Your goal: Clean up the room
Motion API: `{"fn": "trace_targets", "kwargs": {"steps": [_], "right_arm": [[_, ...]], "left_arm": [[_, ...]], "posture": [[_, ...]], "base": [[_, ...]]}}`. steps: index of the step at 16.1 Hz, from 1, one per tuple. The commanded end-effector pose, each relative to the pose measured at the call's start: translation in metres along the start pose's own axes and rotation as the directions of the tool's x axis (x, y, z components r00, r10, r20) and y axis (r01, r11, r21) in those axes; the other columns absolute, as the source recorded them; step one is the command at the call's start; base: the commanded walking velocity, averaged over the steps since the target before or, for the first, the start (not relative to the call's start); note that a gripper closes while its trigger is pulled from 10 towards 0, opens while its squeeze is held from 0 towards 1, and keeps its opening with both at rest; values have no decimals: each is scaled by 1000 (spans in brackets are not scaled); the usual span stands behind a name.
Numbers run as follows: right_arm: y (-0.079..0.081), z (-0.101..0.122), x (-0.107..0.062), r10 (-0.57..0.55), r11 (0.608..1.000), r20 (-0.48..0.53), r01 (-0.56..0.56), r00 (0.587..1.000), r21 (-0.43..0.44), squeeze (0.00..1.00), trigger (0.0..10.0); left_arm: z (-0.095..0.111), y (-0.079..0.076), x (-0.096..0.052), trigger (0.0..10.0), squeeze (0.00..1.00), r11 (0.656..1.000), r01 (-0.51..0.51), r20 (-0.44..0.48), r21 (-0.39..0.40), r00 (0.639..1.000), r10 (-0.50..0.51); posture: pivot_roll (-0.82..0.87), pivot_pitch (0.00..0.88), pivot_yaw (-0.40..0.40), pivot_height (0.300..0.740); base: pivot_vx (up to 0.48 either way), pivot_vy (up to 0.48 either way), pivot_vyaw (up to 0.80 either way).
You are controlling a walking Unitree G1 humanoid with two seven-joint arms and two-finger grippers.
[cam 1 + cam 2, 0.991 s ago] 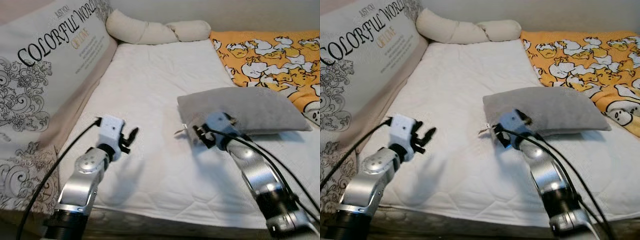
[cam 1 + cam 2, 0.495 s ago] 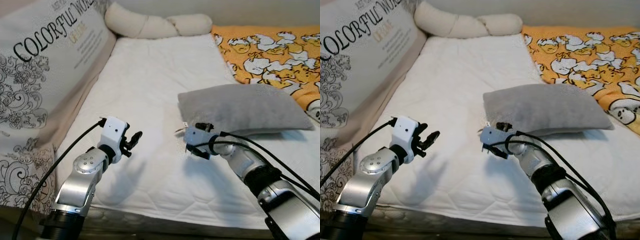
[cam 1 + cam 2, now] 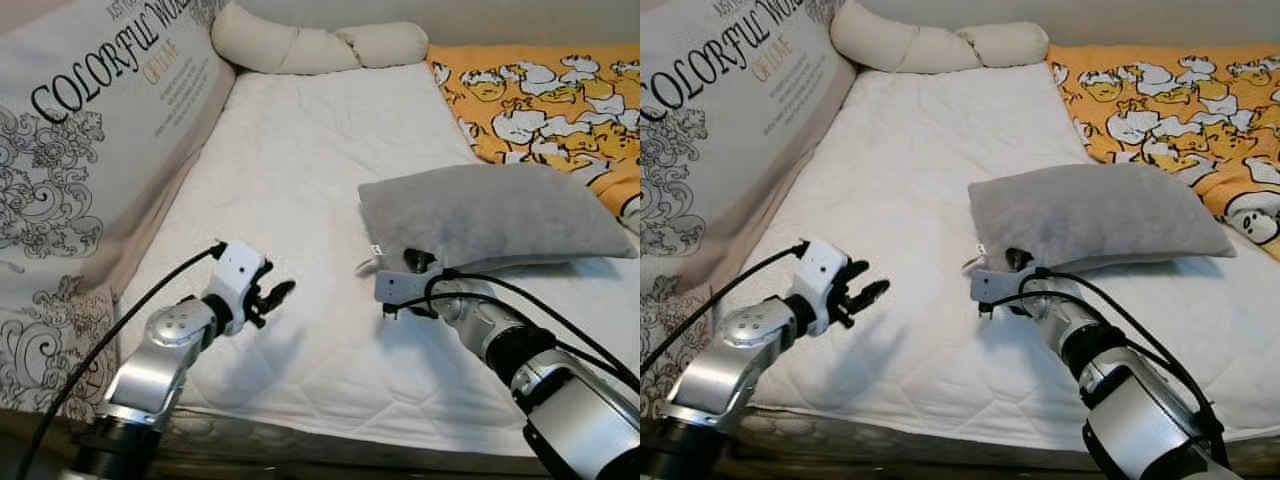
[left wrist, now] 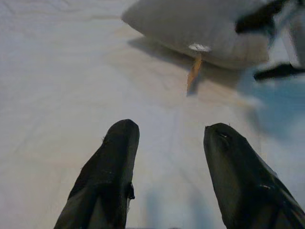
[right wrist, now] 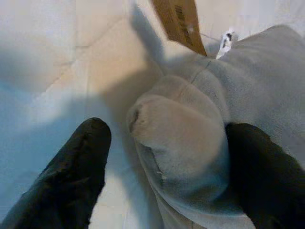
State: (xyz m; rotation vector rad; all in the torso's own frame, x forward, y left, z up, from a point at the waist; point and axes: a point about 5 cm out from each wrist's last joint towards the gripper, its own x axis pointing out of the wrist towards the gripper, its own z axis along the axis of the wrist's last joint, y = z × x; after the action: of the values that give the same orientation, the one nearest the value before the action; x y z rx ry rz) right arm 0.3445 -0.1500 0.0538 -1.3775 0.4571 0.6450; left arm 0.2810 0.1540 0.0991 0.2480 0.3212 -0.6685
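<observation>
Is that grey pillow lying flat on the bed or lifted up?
Lying flat. The grey pillow rests on the white mattress, its corner between the open fingers of the right gripper.

One grey pillow — one bolster; one blanket

I saw a grey pillow lying flat on the white mattress, on the right half of the bed, its long side running across. It was plump and soft, of a plain fuzzy fabric, a little wrinkled. Its far right end lay just beside the orange duck-print blanket. At the near left corner a small white label and a brown paper tag stuck out onto the sheet. In my right wrist view that corner bulged up, rounded and folded
</observation>
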Motion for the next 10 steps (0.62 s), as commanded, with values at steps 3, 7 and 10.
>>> {"fn": "trace_targets", "kwargs": {"steps": [3,7,10], "right_arm": [[-10,0,0,-35,999,0,35,999,-27,0,0],[-16,-3,-1,-79,997,7,79,997,12,0,0],[-21,-8,-2,-116,992,-5,116,993,46,0,0]], "left_arm": [[-4,3,-9,10000,0,997,74,-35,29,997,-73],[-2,1,-9,10000,0,989,141,-44,36,989,-140],[-1,0,-6,10000,0,987,156,-54,44,987,-154]], "posture": [[-55,0,112,740],[-69,0,139,740],[-75,0,150,740]], "base": [[0,0,0],[0,0,0],[0,0,0]]}}
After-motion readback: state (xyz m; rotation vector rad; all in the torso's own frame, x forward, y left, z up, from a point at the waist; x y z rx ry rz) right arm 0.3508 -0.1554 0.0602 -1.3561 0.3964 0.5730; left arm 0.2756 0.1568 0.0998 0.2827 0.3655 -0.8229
